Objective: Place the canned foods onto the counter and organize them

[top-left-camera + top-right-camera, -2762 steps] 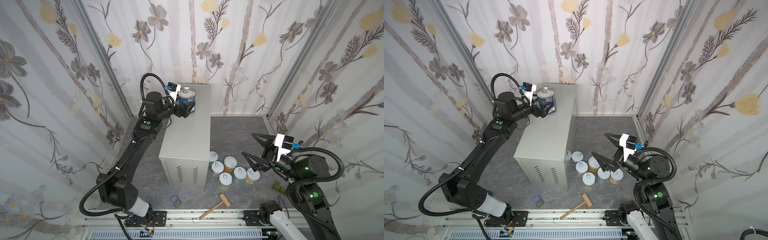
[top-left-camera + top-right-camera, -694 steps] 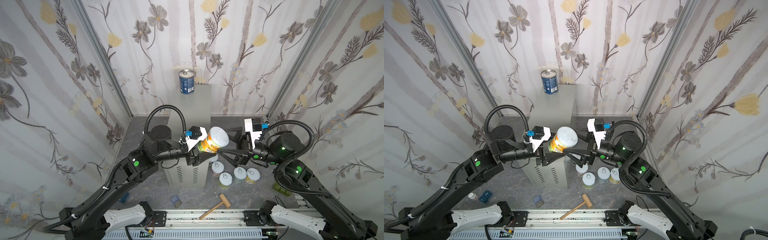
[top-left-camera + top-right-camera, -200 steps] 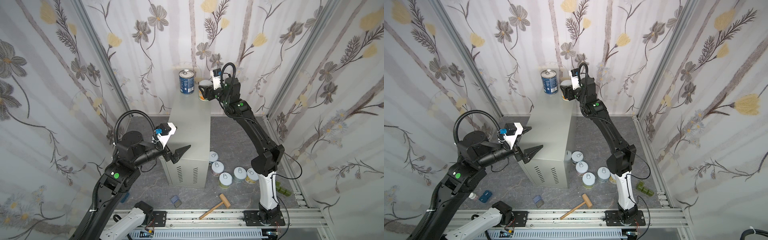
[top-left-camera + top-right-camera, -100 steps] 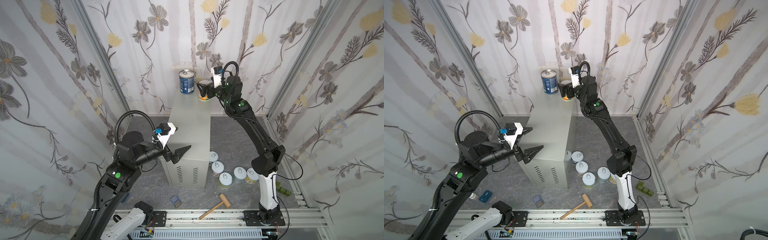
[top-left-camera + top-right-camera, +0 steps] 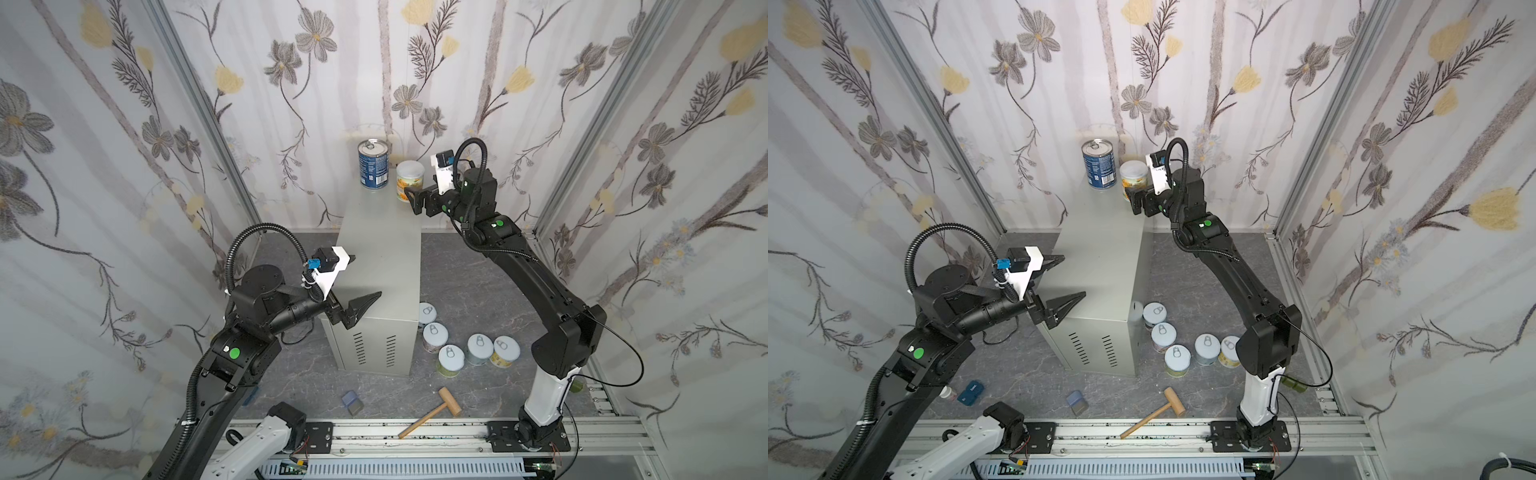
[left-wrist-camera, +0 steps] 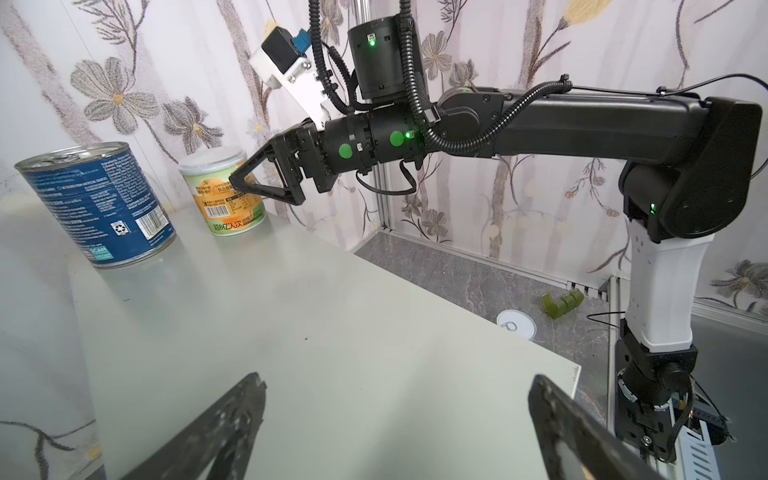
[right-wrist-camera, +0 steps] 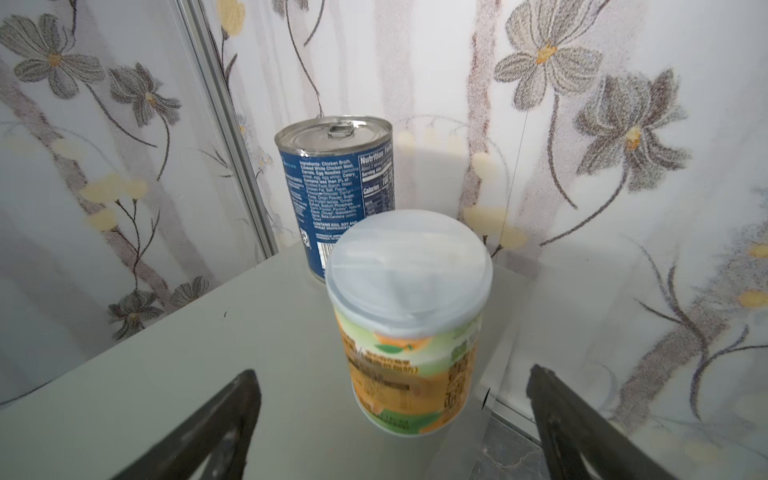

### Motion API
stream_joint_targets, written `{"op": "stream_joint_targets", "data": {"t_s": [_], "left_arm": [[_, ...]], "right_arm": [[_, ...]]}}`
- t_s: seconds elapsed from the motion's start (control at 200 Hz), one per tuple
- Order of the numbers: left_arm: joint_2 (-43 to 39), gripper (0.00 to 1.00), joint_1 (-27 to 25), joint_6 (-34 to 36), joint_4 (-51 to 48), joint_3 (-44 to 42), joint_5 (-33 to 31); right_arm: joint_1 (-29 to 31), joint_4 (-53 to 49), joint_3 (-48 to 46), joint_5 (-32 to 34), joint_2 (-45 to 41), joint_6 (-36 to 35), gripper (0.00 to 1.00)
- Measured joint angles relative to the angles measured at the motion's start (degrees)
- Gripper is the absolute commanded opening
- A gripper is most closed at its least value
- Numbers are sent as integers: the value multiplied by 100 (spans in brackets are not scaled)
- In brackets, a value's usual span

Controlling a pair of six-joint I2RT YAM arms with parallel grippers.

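While the left claw (image 5: 366,275) gapes empty, the right claw (image 7: 392,372) gapes empty beside the orange can (image 7: 409,270).

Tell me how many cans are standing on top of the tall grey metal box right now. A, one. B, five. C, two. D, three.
C: just the blue can and the orange-label can stand on the counter, on its flat top; the other five cans sit on the floor beside it.
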Motion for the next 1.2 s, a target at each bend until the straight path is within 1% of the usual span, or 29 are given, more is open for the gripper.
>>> {"op": "stream_joint_targets", "data": {"t_s": [0.135, 0.485, 0.764, 0.929, 1.199], "left_arm": [[0, 100, 15, -42, 22, -2, 68], [-61, 100, 26, -120, 57, -31, 70], [-103, 100, 42, -120, 57, -66, 68], [-142, 100, 42, -120, 59, -76, 68], [-144, 100, 42, -120, 59, -90, 66]], "right_arm": [[55, 151, -87, 42, 9, 2, 85], [81, 160, 761, 516, 616, 92, 74], [90, 57, 1405, 535, 1047, 92, 61], [92, -22, 1641, 603, 1222, 92, 58], [79, -151, 2144, 728, 1613, 96, 59]]}}
